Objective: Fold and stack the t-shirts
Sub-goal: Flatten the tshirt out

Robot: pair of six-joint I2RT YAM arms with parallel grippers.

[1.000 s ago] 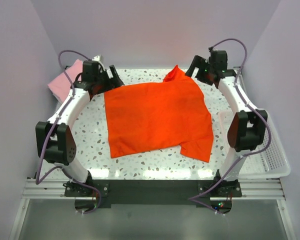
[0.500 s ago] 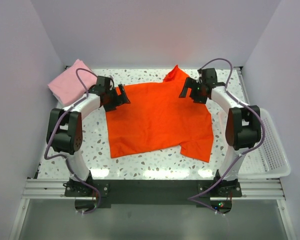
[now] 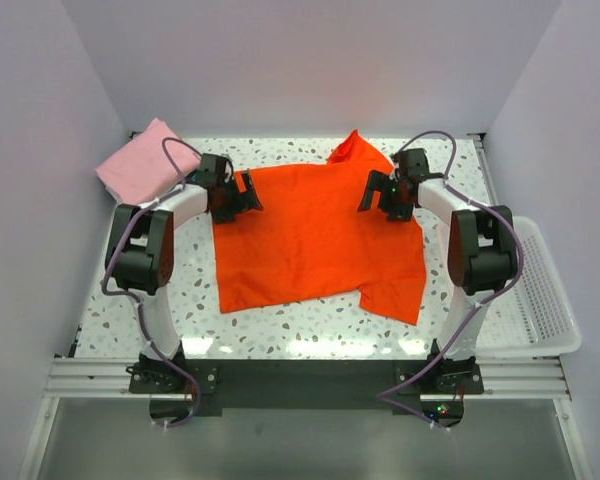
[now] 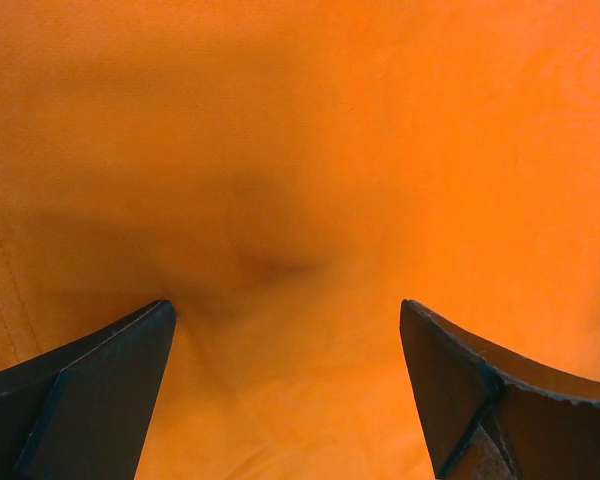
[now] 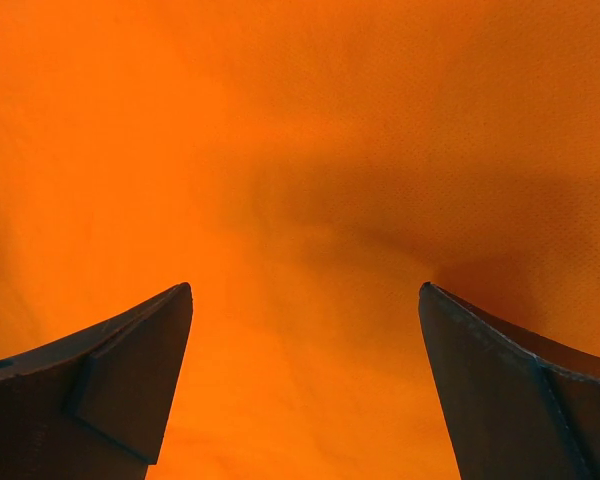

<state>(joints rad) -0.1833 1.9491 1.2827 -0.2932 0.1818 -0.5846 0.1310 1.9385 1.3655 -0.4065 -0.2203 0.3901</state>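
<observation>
At the far left we see the folded pink t-shirt [image 3: 140, 168] at the back corner of the speckled table [image 3: 180, 290], out beyond the outer side of the left gripper [image 3: 244, 193] and apart from it; the left arm's purple cable [image 3: 166, 150] arches over part of the pink t-shirt; the left jaws stand spread as wide as they go and grip nothing, poised over the left edge of the orange-red t-shirt [image 3: 315, 235]; from the left wrist we find only orange cloth between and ahead of the dark fingers [image 4: 80, 390], with a shallow shadowed crease just ahead of them; we cannot tell whether the tips touch the cloth; the shirt lies spread nearly flat across the span from one pair of jaws to the other, a raised fold [image 3: 352, 148] behind the right gripper [image 3: 373, 196] and a sleeve on the near side of it; the right jaws are likewise fully spread and empty, set over the shirt's right edge, and the right wrist shows cloth alone between its fingers [image 5: 520, 390]; beyond them, well apart to the right, the white mesh basket [image 3: 545, 310] sits at the table's side, with the right arm's elbow [image 3: 480, 255] standing between it and the jaws.
</observation>
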